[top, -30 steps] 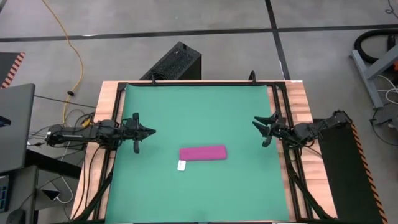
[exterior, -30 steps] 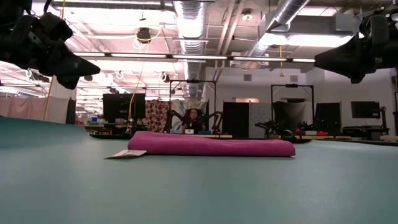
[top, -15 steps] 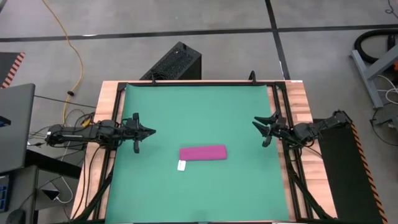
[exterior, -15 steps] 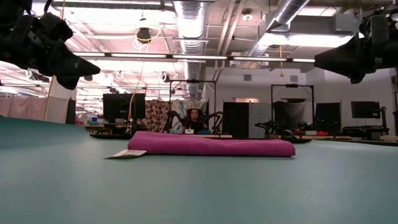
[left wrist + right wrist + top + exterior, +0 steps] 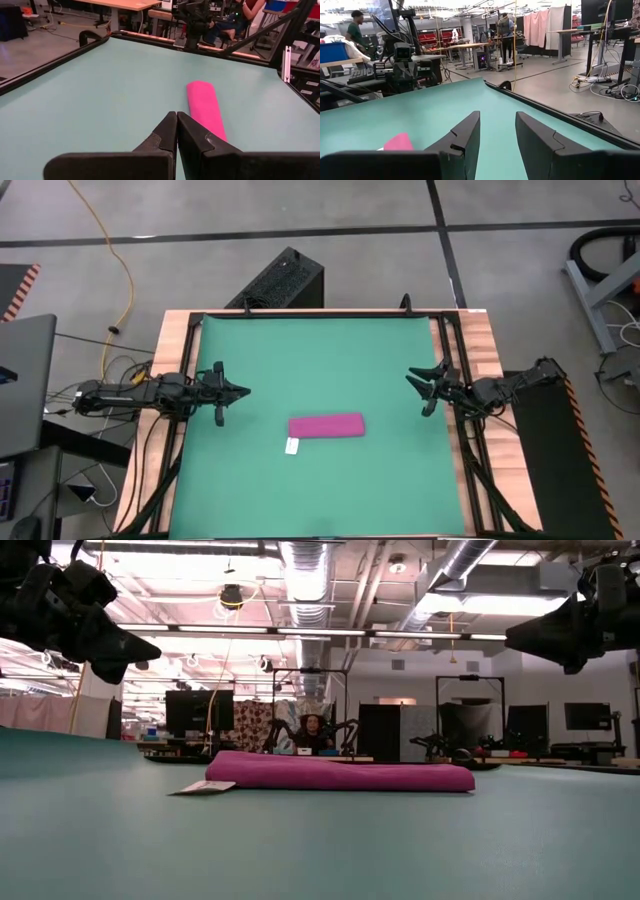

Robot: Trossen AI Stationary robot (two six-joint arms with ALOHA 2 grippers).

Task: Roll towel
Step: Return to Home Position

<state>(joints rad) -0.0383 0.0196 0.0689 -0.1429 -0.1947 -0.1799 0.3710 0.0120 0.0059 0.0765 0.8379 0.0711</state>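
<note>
The magenta-pink towel (image 5: 326, 425) lies as a tight roll on the green mat (image 5: 320, 350), a little toward the front of the middle, with its white tag (image 5: 292, 446) at its left end. It also shows in the low view (image 5: 340, 775), the left wrist view (image 5: 205, 107) and the right wrist view (image 5: 397, 142). My left gripper (image 5: 243, 391) hovers at the mat's left side, shut and empty, its fingers (image 5: 167, 127) pressed together. My right gripper (image 5: 413, 382) hovers at the mat's right side, open and empty, its fingers (image 5: 465, 130) apart. Both are well clear of the towel.
A black frame (image 5: 195, 330) and wooden table edges (image 5: 485, 330) border the mat. A black box (image 5: 280, 280) sits on the floor behind the table. A laptop (image 5: 20, 380) stands off the left side. A person (image 5: 313, 730) sits in the room beyond.
</note>
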